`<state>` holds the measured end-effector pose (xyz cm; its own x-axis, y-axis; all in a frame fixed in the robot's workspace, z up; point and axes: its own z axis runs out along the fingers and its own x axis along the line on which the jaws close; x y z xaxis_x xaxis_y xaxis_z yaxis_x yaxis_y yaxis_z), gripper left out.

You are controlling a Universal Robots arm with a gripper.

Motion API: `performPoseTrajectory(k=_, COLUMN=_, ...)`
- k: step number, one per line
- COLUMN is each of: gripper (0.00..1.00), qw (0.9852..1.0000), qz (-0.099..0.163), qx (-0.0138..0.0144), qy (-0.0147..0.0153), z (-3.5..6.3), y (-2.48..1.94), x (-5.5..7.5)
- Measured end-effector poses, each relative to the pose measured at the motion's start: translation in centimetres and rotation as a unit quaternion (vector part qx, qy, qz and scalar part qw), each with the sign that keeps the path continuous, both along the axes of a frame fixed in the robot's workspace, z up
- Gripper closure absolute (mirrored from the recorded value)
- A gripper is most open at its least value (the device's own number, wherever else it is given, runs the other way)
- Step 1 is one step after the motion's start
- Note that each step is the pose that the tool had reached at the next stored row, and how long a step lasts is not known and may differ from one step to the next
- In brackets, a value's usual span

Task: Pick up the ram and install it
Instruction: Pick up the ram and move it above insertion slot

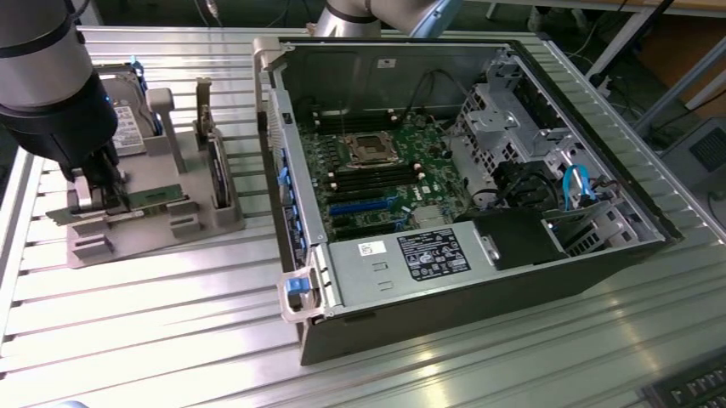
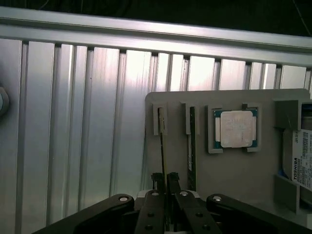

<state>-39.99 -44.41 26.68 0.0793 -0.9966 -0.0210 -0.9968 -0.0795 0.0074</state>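
Observation:
The ram is a thin green stick held on edge in my gripper, lifted out of its slot in the grey holder. My gripper holds it near its middle, and its two black fingers press against both sides of the stick. A second green stick stands in the neighbouring slot. In the exterior view my gripper sits low over the holder at the exterior view's left, with a green stick showing beside it.
The holder also carries a square silver processor chip and a hard drive with a white label. An open computer case lies at the exterior view's right, its motherboard memory slots exposed. Ribbed aluminium table lies around.

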Motion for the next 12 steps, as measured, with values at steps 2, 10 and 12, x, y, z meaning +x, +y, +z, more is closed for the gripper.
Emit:
performPoseTrajectory(k=2, gripper=0.86, qw=0.9999, qz=-0.016, qx=0.0003, qy=0.0000, z=0.10, y=0.00, x=0.0)
performPoseTrajectory(k=10, gripper=0.86, qw=0.9997, qz=-0.024, qx=0.0003, qy=0.0001, z=0.96, y=0.00, x=0.0)
performPoseTrajectory(k=12, gripper=0.86, qw=0.9997, qz=-0.024, qx=0.0002, qy=0.0002, z=1.62, y=0.00, x=0.0)
